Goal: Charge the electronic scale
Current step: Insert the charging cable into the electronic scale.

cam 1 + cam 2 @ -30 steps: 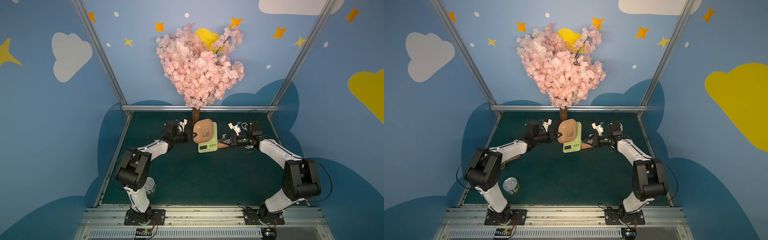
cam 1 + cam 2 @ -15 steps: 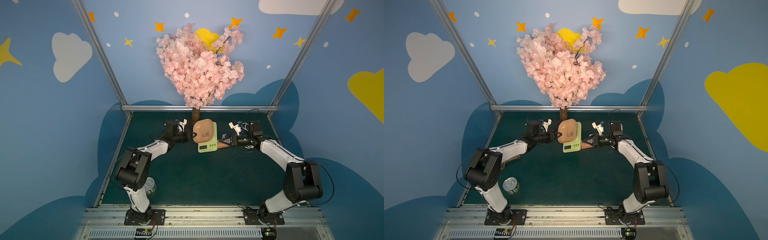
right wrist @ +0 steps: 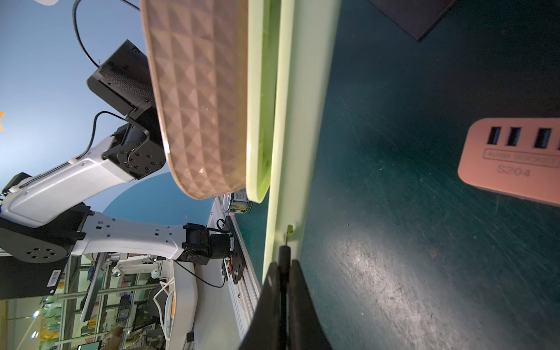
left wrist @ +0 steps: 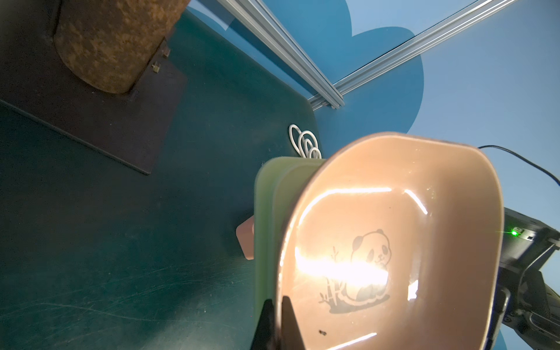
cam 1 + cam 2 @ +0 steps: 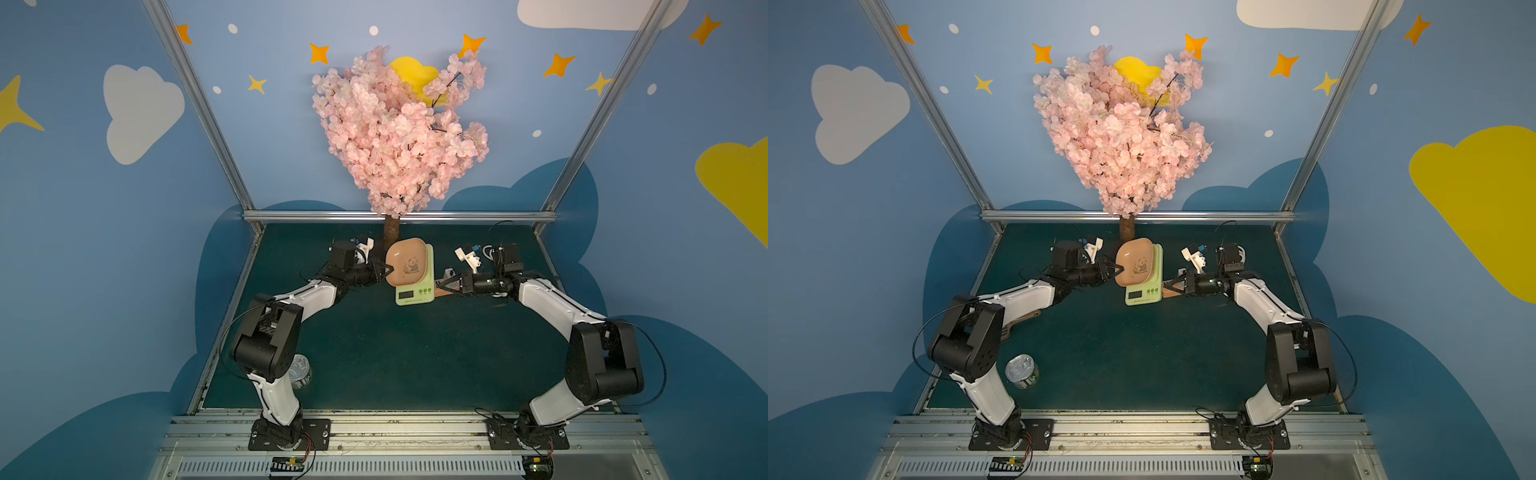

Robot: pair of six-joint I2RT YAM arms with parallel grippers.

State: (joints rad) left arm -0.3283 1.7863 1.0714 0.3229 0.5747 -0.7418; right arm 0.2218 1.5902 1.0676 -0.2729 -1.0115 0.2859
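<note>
The electronic scale [image 5: 415, 293] is lying flat on the green surface [image 5: 395, 353], just in front of the tree trunk [image 5: 391, 232] on the robot's side of it. Its display end is pointing away from the trunk.

The left tool [image 5: 386, 271], reaching in from the trunk's left, is pinching the rim of the peach panda tray [image 5: 407, 266] between narrow jaws. The right tool [image 5: 437, 284], coming from the trunk's right, is gripping a thin dark charging plug [image 3: 285, 257]. The plug's tip is pointing at the small port [image 3: 290, 228] in the scale's side edge and looks just short of it.

The scale looks like light, stiff, smooth plastic, so it is probably going to slide on the surface under any sideways push from the plug. The tray seems to be a separate piece merely resting on top, so holding its rim is likely bracing the body only weakly. The green body's edge would be the firmer hold.

The plug is slender and may bend if it goes in crooked. A pink power strip [image 3: 512, 160] is lying on the same side of the trunk as the right tool.
</note>
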